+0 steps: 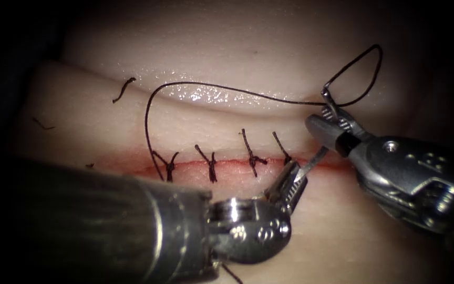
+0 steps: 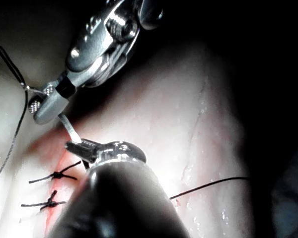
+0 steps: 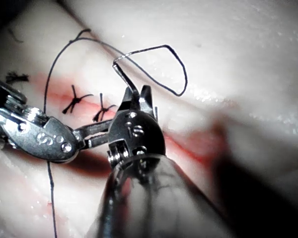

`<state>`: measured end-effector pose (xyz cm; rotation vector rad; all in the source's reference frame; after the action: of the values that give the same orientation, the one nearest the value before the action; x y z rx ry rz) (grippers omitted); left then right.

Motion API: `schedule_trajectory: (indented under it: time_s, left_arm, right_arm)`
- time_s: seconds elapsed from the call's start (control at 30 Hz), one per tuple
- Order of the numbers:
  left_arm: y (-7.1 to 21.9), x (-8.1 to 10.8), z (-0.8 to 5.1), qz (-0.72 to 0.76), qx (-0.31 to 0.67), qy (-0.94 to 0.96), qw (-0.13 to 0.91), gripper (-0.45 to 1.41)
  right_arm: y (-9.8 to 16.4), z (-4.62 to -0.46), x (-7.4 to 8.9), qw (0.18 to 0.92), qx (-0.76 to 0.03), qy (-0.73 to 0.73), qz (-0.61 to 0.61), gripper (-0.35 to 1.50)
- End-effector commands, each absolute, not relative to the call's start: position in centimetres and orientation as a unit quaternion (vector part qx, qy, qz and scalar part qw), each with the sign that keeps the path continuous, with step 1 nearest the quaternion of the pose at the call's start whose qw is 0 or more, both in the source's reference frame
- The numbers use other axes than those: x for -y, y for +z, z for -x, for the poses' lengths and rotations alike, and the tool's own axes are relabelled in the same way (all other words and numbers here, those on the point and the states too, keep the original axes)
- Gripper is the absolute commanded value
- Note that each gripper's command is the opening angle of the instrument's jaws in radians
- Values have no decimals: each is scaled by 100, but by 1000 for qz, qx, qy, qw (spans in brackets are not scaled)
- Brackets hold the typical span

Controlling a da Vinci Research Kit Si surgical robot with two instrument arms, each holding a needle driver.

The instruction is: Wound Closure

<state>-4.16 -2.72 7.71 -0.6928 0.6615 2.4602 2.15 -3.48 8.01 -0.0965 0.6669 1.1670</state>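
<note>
We see four knotted stitches (image 1: 211, 164) along cut (image 1: 337, 164); right hand (image 1: 333, 117) clamped on needle (image 1: 326, 101) near tail, left hand (image 1: 295, 176) clamped near tip.

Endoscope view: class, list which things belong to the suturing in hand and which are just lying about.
In hand:
needle, at the cut's right end, its tip end gripped by the left tool, its thread end at the right tool; whether it enters the tissue is unclear
thread trailing from it

Lying about:
cut ends of thread, at the left
red fluid along the cut
</note>
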Motion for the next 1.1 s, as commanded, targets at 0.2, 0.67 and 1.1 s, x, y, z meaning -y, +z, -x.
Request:
schedule_trajectory:
  time_s: [0.2, 0.67, 1.1]
  left_arm:
    - [775, 275, 420, 243, -264, 905, 229, -45]
    - [746, 284, 422, 396, -112, 877, 248, 117]
    - [711, 223, 401, 504, 101, 833, 204, 91]
  right_arm:
    - [806, -219, 351, 782, -306, 542, 43, -35]
    - [805, -170, 335, 746, -396, 536, 5, -35]
    - [844, -116, 303, 775, -528, 322, -129, -35]
